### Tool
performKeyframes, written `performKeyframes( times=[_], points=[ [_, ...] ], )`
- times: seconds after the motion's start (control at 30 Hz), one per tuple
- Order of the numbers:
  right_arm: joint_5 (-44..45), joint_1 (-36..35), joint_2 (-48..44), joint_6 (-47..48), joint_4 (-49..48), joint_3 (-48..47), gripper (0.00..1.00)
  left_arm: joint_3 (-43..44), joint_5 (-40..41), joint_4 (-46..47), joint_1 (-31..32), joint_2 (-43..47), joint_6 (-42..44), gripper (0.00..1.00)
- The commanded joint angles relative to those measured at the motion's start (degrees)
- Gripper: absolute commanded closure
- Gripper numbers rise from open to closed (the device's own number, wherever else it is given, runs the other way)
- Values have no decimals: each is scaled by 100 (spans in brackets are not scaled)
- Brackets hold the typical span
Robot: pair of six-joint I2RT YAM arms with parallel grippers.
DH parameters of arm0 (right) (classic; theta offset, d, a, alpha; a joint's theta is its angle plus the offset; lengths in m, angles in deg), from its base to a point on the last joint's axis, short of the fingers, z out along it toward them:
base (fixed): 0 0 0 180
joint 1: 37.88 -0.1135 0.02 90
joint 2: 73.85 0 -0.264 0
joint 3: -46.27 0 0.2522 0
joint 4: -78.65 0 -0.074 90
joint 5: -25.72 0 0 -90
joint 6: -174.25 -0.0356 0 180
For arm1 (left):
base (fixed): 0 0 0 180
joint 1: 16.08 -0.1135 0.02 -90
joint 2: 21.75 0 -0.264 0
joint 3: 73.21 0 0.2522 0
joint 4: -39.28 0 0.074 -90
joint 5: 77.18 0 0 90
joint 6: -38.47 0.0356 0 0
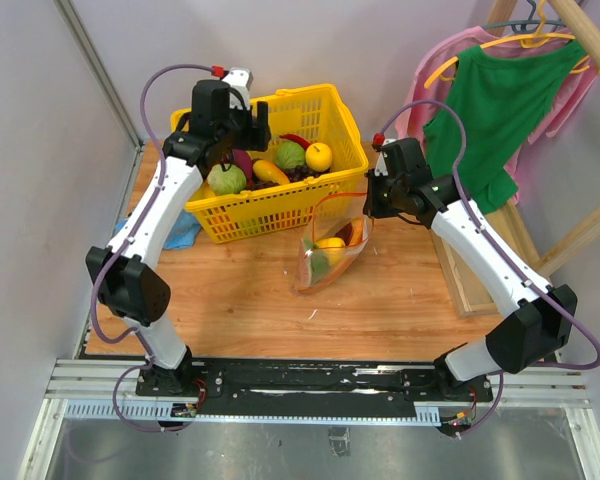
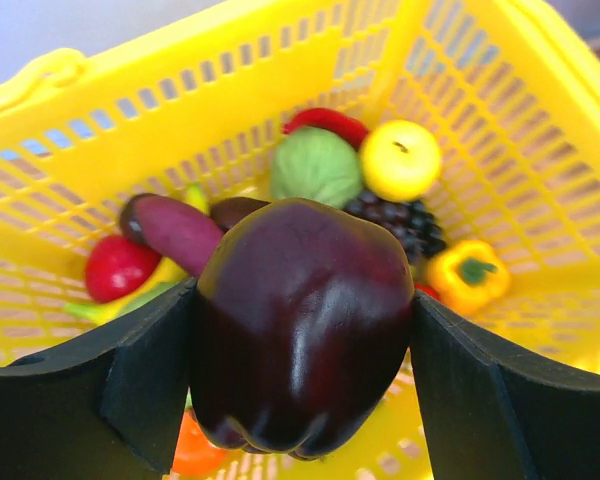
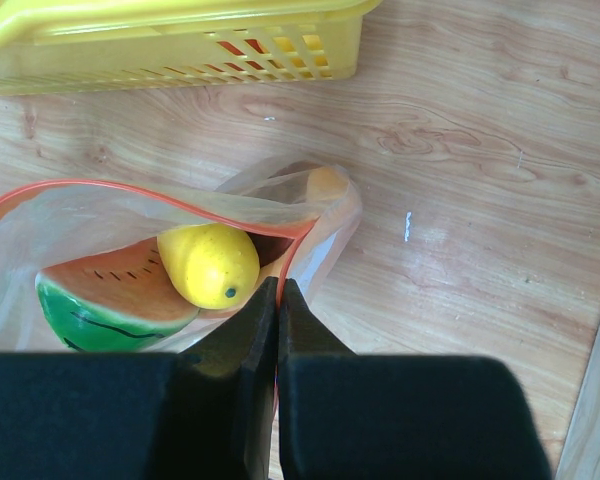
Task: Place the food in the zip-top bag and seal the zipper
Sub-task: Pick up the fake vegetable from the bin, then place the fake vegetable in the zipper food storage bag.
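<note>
My left gripper (image 2: 302, 380) is shut on a dark purple piece of food (image 2: 305, 320), a glossy pepper shape, and holds it above the yellow basket (image 2: 180, 110). From above, that gripper (image 1: 244, 135) hangs over the basket's left half. The clear zip-top bag (image 1: 330, 250) is held up by its rim in front of the basket with its mouth open. My right gripper (image 3: 278, 290) is shut on the bag's rim at the red-orange zipper (image 3: 130, 190). Inside the bag (image 3: 325, 215) lie a watermelon slice (image 3: 110, 300) and a yellow oval fruit (image 3: 210, 262).
The basket (image 1: 280, 215) holds a green cabbage (image 2: 317, 165), a yellow apple (image 2: 400, 158), dark grapes (image 2: 405, 222), a yellow pepper (image 2: 467, 275) and a red piece (image 2: 118, 267). A blue cloth (image 1: 185, 232) lies left of the basket. Clothes on hangers (image 1: 500, 100) hang at the back right.
</note>
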Motion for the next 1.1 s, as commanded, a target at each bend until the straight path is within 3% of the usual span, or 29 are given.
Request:
performKeyframes(
  times=[0.0, 0.37, 0.67, 1.07],
  points=[
    [-48, 92, 67, -116, 28, -146, 98, -183, -889, 7, 286, 553, -135, 68],
    [-79, 92, 83, -195, 101, -238, 98, -588, -1342, 94, 1507, 1234, 83, 69],
    [-215, 92, 39, -268, 109, -273, 98, -1704, -1952, 876, 2340, 1870, 504, 69],
    [-327, 92, -84, -335, 32, -146, 98, -2148, -1635, 1174, 2928, 1518, 477, 64]
  ],
)
